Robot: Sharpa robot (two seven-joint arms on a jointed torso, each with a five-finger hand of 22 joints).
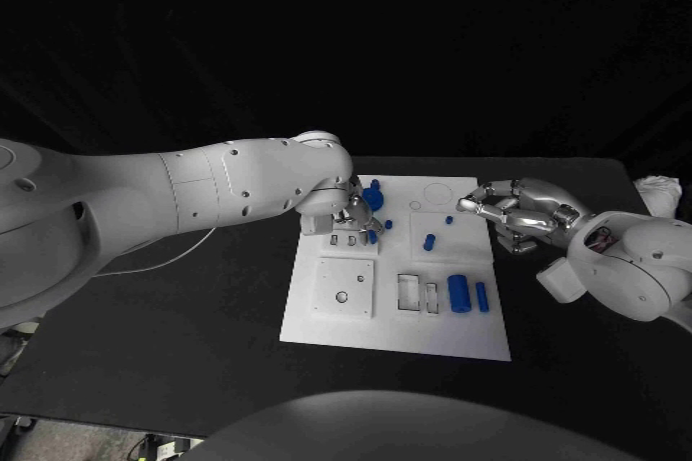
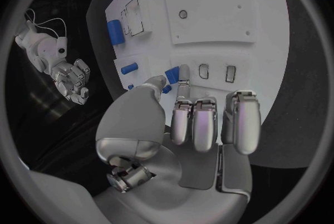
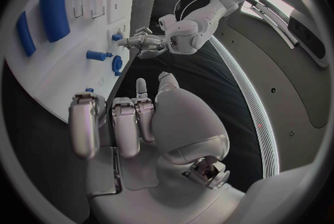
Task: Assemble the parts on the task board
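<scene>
the task board (image 1: 325,321) lies at the middle of the black surface (image 1: 188,311) in the head view, and the job looks only partly done. toward the upper middle of the board a few small blue parts stand or lie near the left hand: one cluster at the top edge (image 1: 375,193), a small peg (image 1: 428,242) a little lower and to the right, and a tiny one (image 1: 449,220) near the right hand. whether any of these is properly seated i cannot tell. at the lower right of the board a thick blue cylinder (image 1: 459,293) and a slimmer blue piece (image 1: 482,297) lie loose beside two empty rectangular slots (image 1: 421,293), so those look still to be fitted. the raised square plate (image 1: 345,287) at lower left shows open holes.

the left hand (image 1: 346,216) is over the upper part of the board; in the left wrist view its thumb and one finger (image 2: 183,76) pinch a small blue part (image 2: 171,74) just above a row of small slots (image 2: 216,72), so an insertion appears to be in progress.

the right hand (image 1: 519,213) hovers at the board's upper right edge, fingers (image 3: 114,123) curled in on nothing, apart from the parts.
</scene>
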